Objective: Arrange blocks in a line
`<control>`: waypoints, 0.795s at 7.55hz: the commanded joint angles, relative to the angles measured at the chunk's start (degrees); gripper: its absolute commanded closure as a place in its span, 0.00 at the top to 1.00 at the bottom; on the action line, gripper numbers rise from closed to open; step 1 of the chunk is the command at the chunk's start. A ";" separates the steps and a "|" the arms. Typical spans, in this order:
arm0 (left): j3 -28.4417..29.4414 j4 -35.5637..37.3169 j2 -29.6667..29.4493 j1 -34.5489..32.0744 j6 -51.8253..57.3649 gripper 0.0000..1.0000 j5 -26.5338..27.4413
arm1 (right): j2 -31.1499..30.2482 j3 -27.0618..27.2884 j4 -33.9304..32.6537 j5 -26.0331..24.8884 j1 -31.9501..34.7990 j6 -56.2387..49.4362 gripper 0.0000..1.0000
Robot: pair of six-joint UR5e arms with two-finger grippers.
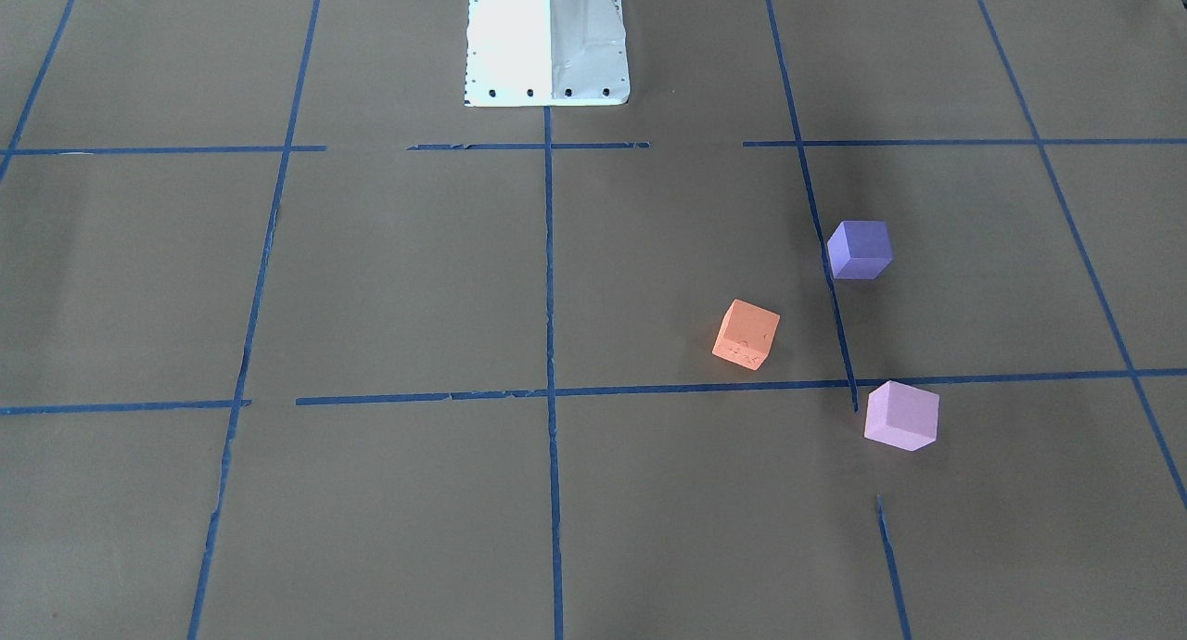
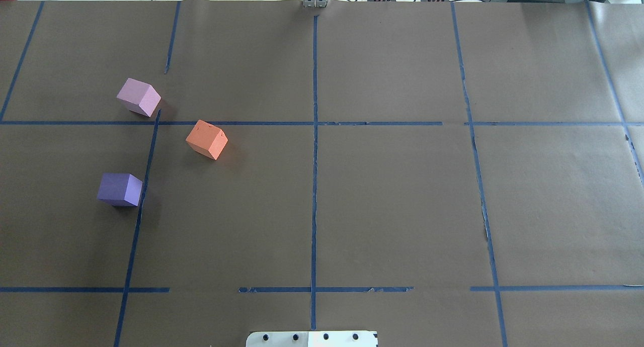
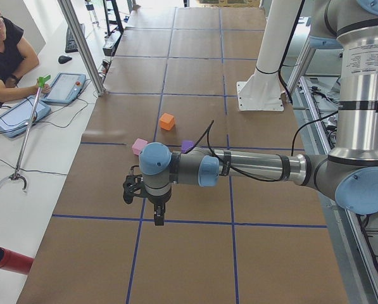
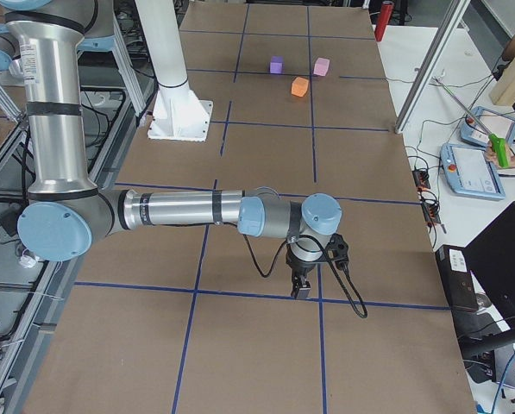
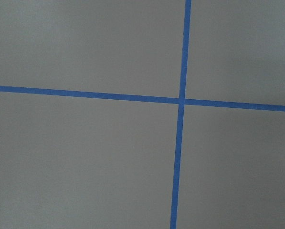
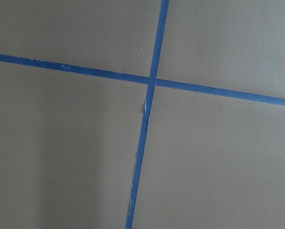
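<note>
Three cubes sit apart on the brown paper on the robot's left side. The orange block (image 2: 207,139) (image 1: 746,334) lies nearest the centre line. The dark purple block (image 2: 119,189) (image 1: 860,249) is closer to the robot. The pale pink block (image 2: 139,97) (image 1: 900,416) is farthest out. My left gripper (image 3: 158,218) hangs pointing down, well short of the blocks at the table's left end. My right gripper (image 4: 301,291) hangs over a tape crossing at the far right end. I cannot tell whether either is open or shut. Both wrist views show only paper and tape.
Blue tape lines (image 2: 314,161) grid the table. The white robot base (image 1: 547,42) stands at the near middle edge. An operator (image 3: 2,57) sits by a side table with tablets (image 3: 64,87), a grabber stick and a red cylinder (image 3: 8,261).
</note>
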 commanded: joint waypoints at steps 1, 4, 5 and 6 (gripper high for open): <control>-3.30 0.19 2.00 0.11 0.29 1.00 -0.98 | 0.00 0.00 0.00 0.00 0.00 0.00 1.00; -4.91 3.67 -0.59 1.59 -0.23 1.00 -2.05 | 0.00 0.00 0.00 0.00 0.00 0.00 1.00; -5.44 5.62 -4.88 5.08 -3.97 1.00 -2.05 | 0.00 0.00 0.00 0.00 0.00 0.00 1.00; -5.53 9.29 -11.71 9.82 -10.01 1.00 -1.79 | 0.00 0.00 0.00 0.00 0.00 0.00 1.00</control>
